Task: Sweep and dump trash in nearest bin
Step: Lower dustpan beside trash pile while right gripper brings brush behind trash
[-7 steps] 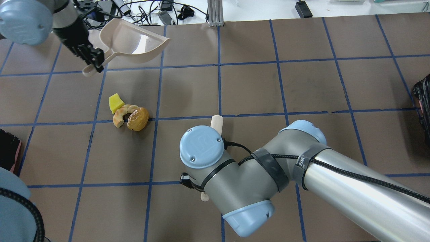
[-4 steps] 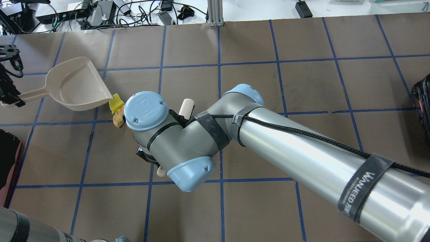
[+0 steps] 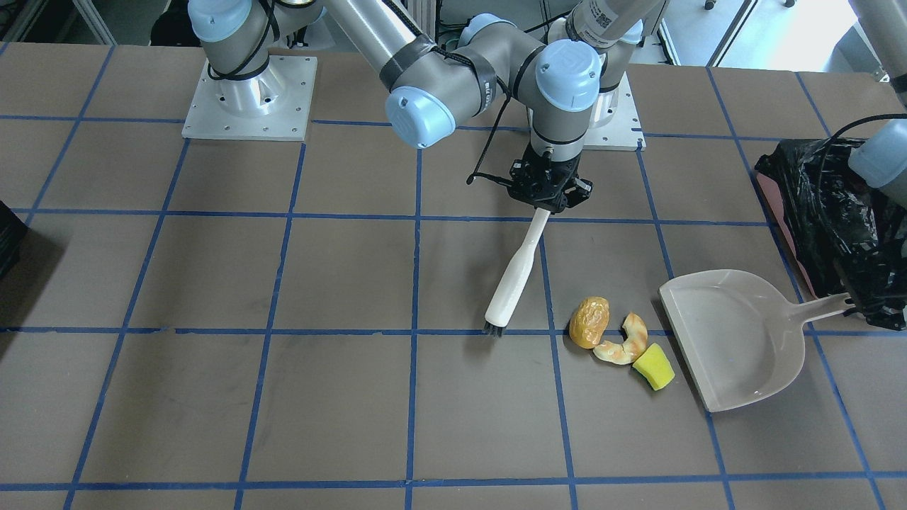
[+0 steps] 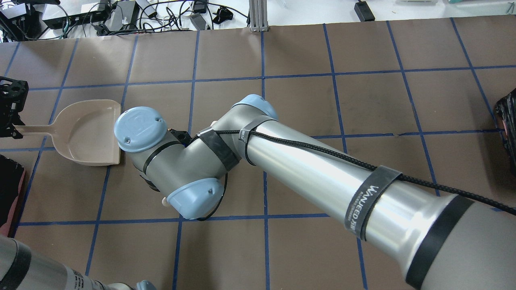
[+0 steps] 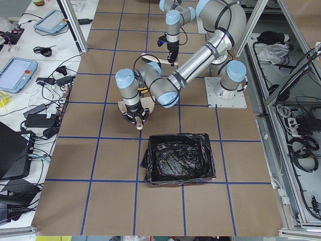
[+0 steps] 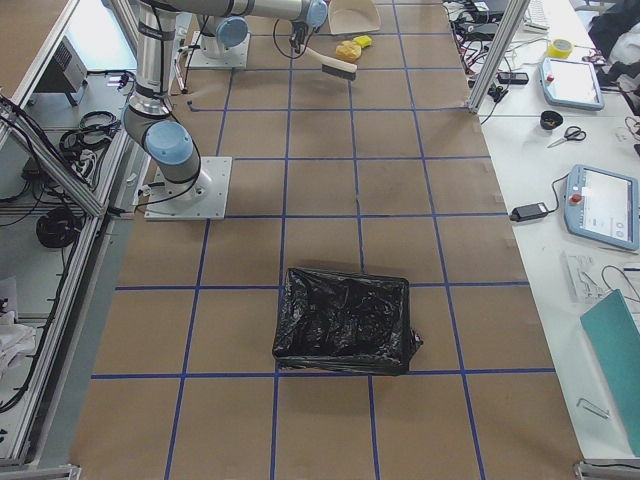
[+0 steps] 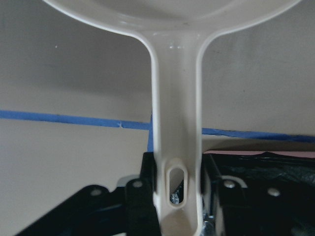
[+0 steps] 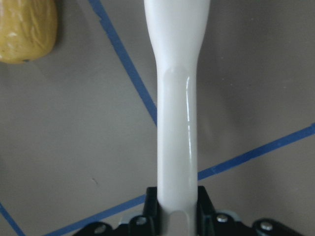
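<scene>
The trash lies together on the table: a golden-brown lump (image 3: 589, 322), a pale orange peel (image 3: 623, 343) and a yellow wedge (image 3: 653, 367). My right gripper (image 3: 549, 191) is shut on the handle of a white brush (image 3: 516, 273), whose bristles hang above the table just beside the lump, apart from it. My left gripper (image 3: 861, 304) is shut on the handle of the white dustpan (image 3: 737, 340), which is held above the table with its mouth near the wedge. In the overhead view my right arm hides the trash. The bin (image 3: 829, 205), lined with a black bag, stands right behind the dustpan handle.
A second black-bagged bin (image 6: 345, 320) stands far off toward the table's other end and shows at the overhead view's right edge (image 4: 508, 129). Cables and devices lie past the table's far edge (image 4: 121, 16). My right arm stretches across the middle of the table.
The left arm brought the dustpan lower and still holds it above the table beside the trash. The right arm swung leftward with the brush and now covers the trash from above.
</scene>
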